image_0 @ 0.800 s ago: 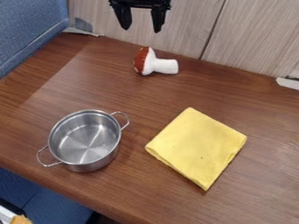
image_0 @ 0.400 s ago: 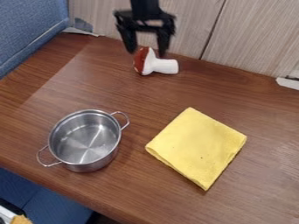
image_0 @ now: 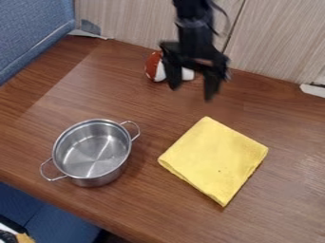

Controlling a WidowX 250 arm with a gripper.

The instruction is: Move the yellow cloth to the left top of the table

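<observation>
One yellow cloth, folded into a thick square, lies flat on the brown wood-grain bench, right of centre and toward the near side of the camera view. It sits turned on the diagonal, one corner pointing up toward the back, another down toward the near edge, with a small dark speck on its upper face. It is well away from the left top of the bench.

The black gripper hangs over the rear part of the bench, beyond the cloth and apart from it, pointing down. Its fingers stand wide apart, with nothing held between them.

Behind the gripper, partly hidden by it, a toy mushroom with a red cap and white stem lies on its side, the cap toward the left. To the left of the cloth, and apart from it, stands an upright metal pot, uncovered, with two looped handles. A pale wood-grain panel rises along the back of the bench, and a blue fabric panel borders its upper left.
</observation>
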